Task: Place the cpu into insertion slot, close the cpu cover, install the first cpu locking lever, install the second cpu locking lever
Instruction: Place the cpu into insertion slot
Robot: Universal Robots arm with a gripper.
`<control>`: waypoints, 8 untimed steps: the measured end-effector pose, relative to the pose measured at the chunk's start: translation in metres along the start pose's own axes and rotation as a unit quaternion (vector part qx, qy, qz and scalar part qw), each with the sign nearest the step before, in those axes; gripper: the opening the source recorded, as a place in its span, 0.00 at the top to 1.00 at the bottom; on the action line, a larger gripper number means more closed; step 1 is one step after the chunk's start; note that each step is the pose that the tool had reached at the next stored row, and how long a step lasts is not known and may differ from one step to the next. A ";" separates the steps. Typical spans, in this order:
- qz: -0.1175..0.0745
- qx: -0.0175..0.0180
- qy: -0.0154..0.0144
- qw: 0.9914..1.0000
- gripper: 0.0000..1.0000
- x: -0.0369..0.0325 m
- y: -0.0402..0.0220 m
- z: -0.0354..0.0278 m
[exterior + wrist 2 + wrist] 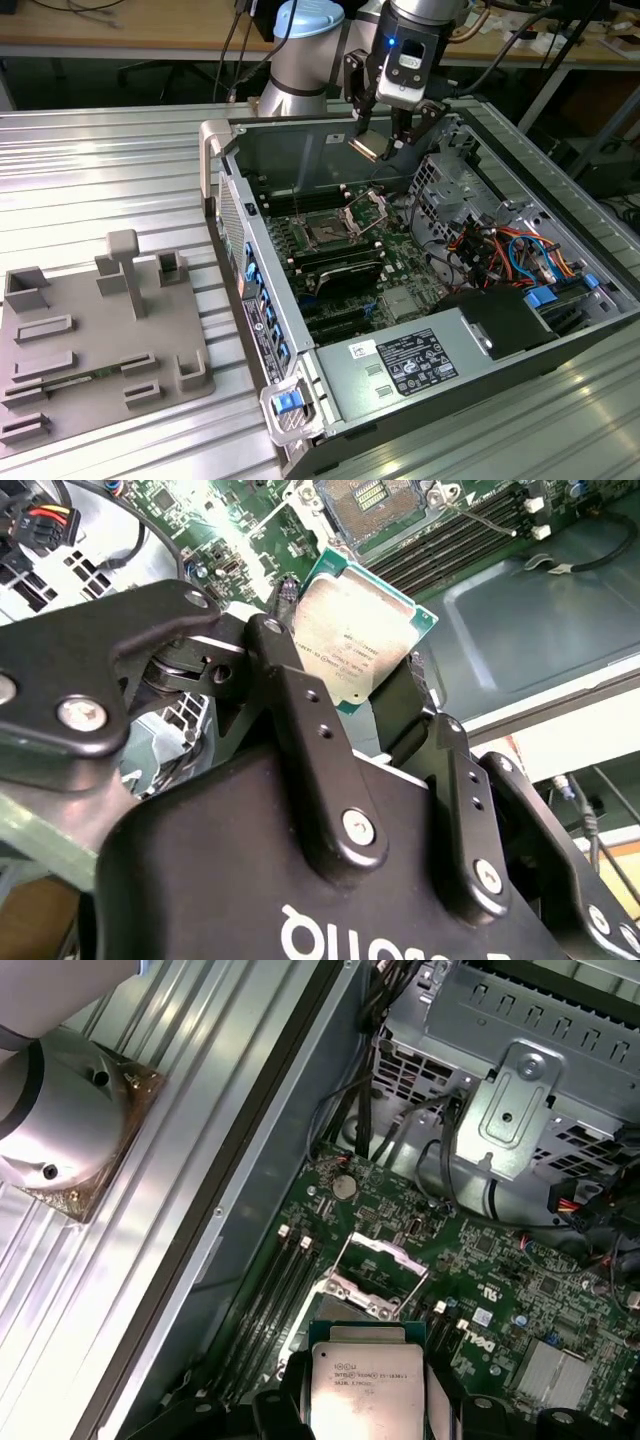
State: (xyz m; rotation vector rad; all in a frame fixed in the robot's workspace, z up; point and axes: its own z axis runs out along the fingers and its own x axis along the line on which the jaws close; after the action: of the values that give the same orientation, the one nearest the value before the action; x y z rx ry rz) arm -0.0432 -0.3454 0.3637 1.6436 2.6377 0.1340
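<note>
Misalignment is the risk: the hand (382, 140) pinches the cpu (355, 640) by its edges, clear of the insertion slot (327, 230); tilt could bend pins.

My arm (300, 65) stands at the far end in the exterior view. Its blue-capped joint (305, 20) is bent so that my wrist (420, 12) points straight down. Below it my gripper (384, 140) hangs in the air. My black fingers (290, 680) are drawn in against two opposite edges of the cpu (355, 640). I grip it by its sides only, slightly tilted. In both wrist views its silvery face is turned up toward my wrist.
</note>
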 end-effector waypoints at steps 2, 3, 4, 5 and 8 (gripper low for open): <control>0.006 0.000 -0.001 1.000 0.45 0.0000 0.0000 0.0000; 0.009 0.000 -0.001 1.000 0.45 0.0000 0.0000 0.0000; 0.012 0.000 -0.001 1.000 0.45 0.0000 0.0000 0.0000; 0.013 0.000 -0.001 1.000 0.45 0.0000 0.0000 0.0000; 0.014 0.000 -0.001 1.000 0.45 0.0000 0.0000 0.0000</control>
State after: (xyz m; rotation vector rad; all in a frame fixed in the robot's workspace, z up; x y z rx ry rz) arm -0.0432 -0.3453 0.3637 1.6796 2.6135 0.1333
